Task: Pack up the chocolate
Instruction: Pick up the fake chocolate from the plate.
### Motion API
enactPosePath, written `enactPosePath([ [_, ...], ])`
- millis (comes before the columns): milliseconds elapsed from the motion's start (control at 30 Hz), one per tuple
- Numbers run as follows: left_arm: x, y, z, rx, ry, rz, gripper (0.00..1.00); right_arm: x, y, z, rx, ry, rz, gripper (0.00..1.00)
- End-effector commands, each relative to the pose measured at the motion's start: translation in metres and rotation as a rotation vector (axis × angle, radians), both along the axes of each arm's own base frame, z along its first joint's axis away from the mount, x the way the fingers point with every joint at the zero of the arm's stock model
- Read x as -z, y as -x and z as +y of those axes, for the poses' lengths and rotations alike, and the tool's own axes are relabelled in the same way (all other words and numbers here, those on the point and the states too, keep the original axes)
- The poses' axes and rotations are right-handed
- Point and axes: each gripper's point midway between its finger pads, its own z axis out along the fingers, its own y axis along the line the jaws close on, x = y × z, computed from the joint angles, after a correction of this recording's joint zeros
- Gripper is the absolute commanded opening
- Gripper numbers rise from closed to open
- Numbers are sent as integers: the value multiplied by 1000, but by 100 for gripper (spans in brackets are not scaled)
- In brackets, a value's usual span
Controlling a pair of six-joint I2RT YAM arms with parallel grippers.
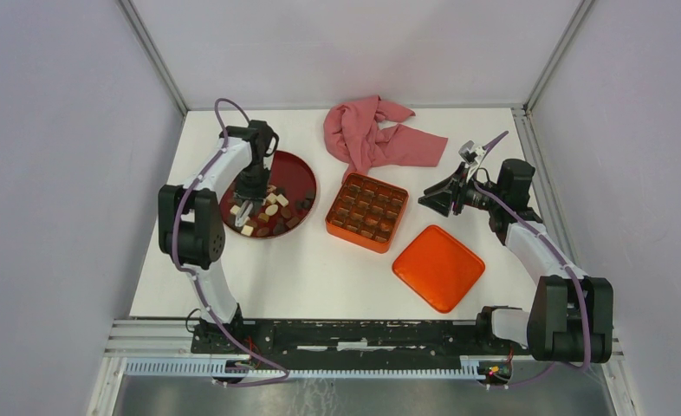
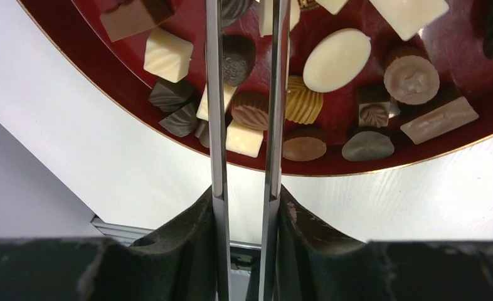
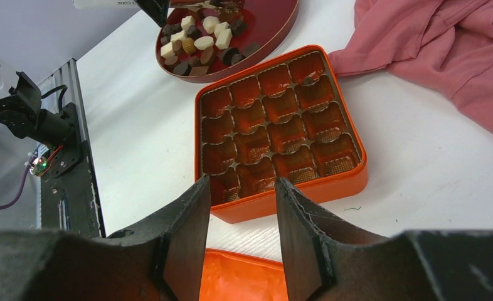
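Note:
The chocolate [image 1: 270, 211] is a heap of dark, tan and cream pieces on a round dark-red plate [image 1: 301, 176]. In the left wrist view the chocolate [image 2: 337, 59] fills the plate's near part. My left gripper [image 1: 244, 211] reaches down into the heap with two long thin metal blades [image 2: 216, 94]. The blades stand a little apart and their tips run out of that view, so any grip is hidden. My right gripper [image 3: 238, 188] hangs open and empty to the right of the orange tin [image 1: 367, 211], well above the table.
The tin's gridded compartments [image 3: 272, 128] are empty. Its orange lid [image 1: 438, 267] lies flat to the right, near the front. A pink cloth [image 1: 376, 134] is crumpled behind the tin. The plate's rim [image 2: 125, 106] lies close to the table's left edge.

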Motion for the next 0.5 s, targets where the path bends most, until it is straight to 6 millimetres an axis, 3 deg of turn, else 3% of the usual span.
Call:
enactPosePath([
  [0,-7,-6,-4,-113,36,-8,30,-21,-4,3,-29,-5,-70,48],
  [167,-13,-5,-3,-116,39,-21,41,-22,-3,3,-29,-6,-72,48],
  [467,-7,6,-4,-127,49,7,42,-24,-3,3,-30,-6,-78,48],
])
